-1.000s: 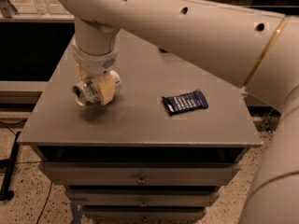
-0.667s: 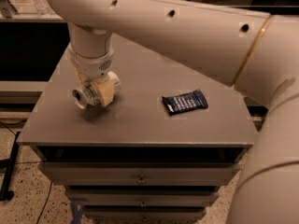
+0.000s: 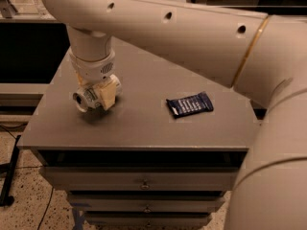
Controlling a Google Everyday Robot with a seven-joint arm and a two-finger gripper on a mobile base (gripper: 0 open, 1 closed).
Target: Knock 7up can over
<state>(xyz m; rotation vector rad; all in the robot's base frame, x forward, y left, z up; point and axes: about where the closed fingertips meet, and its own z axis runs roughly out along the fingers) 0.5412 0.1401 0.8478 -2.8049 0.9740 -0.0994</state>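
My gripper (image 3: 96, 96) hangs from the cream wrist over the left part of the grey cabinet top (image 3: 144, 128), close above the surface. A round grey end cap shows on its left side. The 7up can shows at the gripper. It is lying on its side. I cannot tell whether the gripper holds or touches anything.
A dark blue snack packet (image 3: 189, 104) lies flat on the right half of the top. My big cream arm (image 3: 192, 28) crosses the upper view and fills the right side. Drawers (image 3: 144, 183) are below the front edge. A dark shelf stands at left.
The upper arm link has swung further left across the view. The gripper has stayed at almost the same spot, and the blue packet has not moved.
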